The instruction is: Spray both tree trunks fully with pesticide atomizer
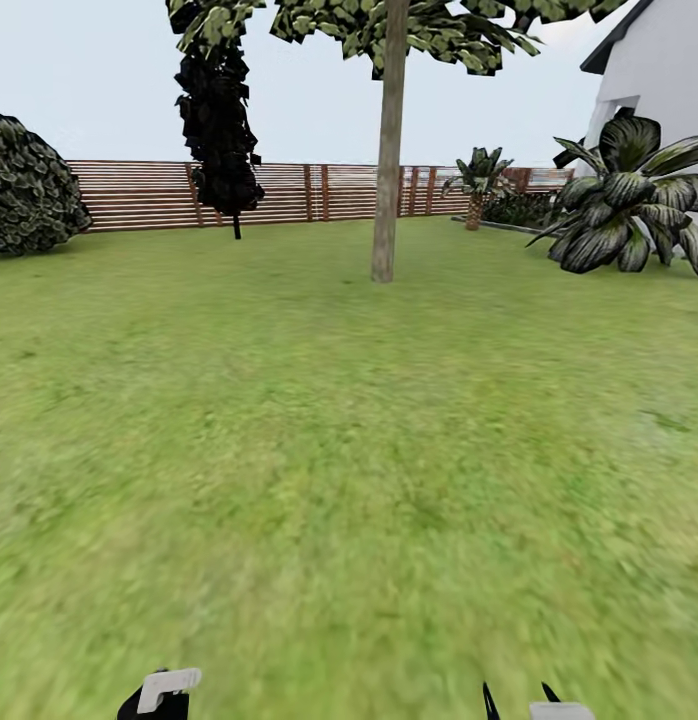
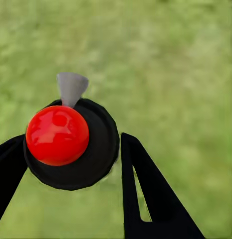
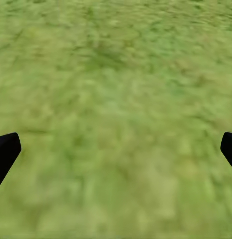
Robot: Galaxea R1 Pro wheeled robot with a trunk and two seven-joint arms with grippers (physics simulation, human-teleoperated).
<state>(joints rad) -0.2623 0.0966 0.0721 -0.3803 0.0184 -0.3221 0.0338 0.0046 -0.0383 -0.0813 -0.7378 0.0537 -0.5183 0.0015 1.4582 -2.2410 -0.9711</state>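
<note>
Left wrist view: left gripper (image 2: 71, 164) grasping atomizer (image 2: 71, 144); right gripper (image 3: 116, 149) released.

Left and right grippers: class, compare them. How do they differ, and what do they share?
The left gripper is shut on the pesticide atomizer, black with a red cap; the right gripper holds nothing. The left fingers sit close around it; the right fingers are spread wide. Both are black and hang over the grass.
</note>
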